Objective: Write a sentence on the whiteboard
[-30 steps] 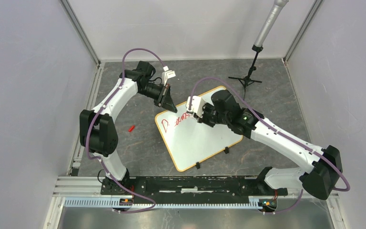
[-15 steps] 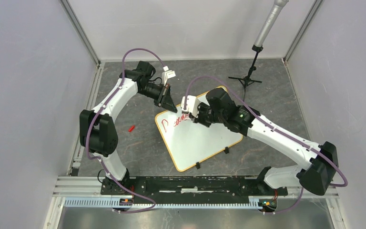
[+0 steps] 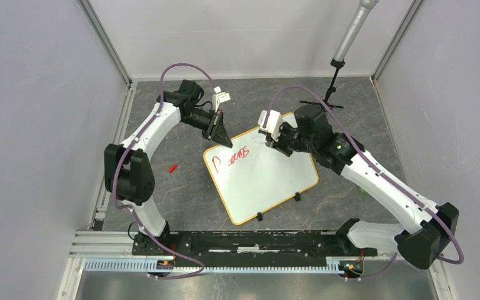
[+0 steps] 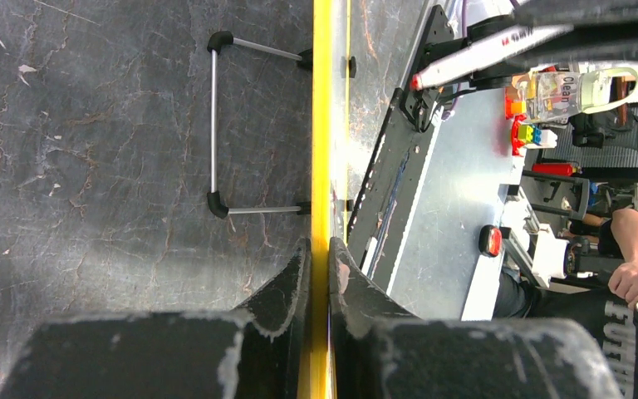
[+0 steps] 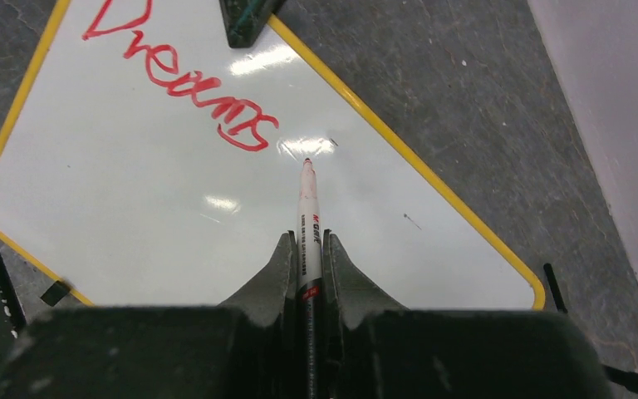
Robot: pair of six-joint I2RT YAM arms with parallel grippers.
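Observation:
The whiteboard [image 3: 269,184] lies tilted on the grey floor. One red word, "Dreams" [image 3: 232,157], is written near its far-left edge, and it also shows in the right wrist view [image 5: 184,85]. My left gripper [image 3: 223,140] is shut on the board's yellow rim [image 4: 322,125] at the far-left corner. My right gripper [image 3: 274,141] is shut on a white marker [image 5: 309,223]. The marker's red tip [image 5: 306,161] points at bare board [image 5: 174,208] just right of the last letter. I cannot tell whether the tip touches the board.
A small red cap [image 3: 172,168] lies on the floor left of the board. A black tripod stand with a grey pole [image 3: 334,75] stands at the back right. Two black clips [image 3: 297,197] sit on the board's near edge. Grey walls close in both sides.
My right gripper has moved right along the board with the marker, away from the end of the word, which now shows whole. The left gripper has not moved.

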